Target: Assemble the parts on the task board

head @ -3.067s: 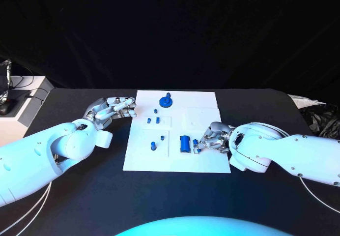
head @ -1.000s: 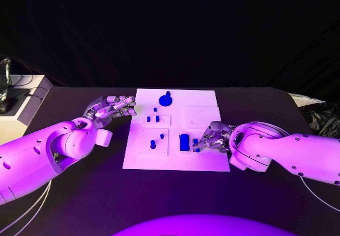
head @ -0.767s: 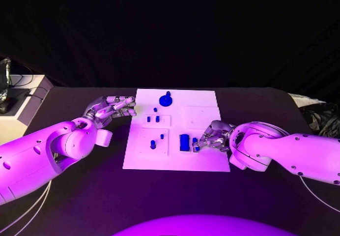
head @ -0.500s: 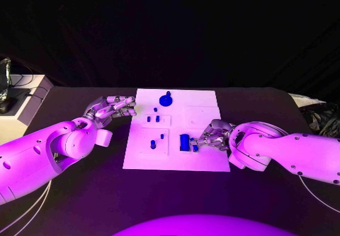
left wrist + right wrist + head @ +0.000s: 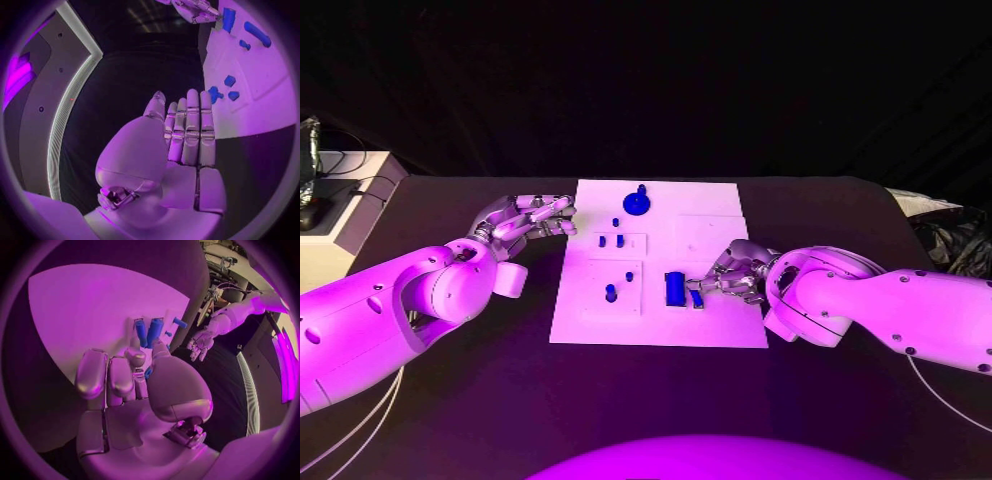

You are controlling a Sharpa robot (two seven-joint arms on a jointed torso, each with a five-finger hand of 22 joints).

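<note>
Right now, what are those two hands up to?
Left hand open, beside the task board. Right hand opening at a small blue part by the large blue block. Nothing in the way.

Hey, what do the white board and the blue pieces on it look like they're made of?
The board looks like matte white plastic or painted sheet: flat and even, no glare, with shallow square outlines. The blue pieces, such as the long block beside the right hand, look like moulded or printed plastic: solid colour, crisp edges. Neither can be told for sure.
</note>
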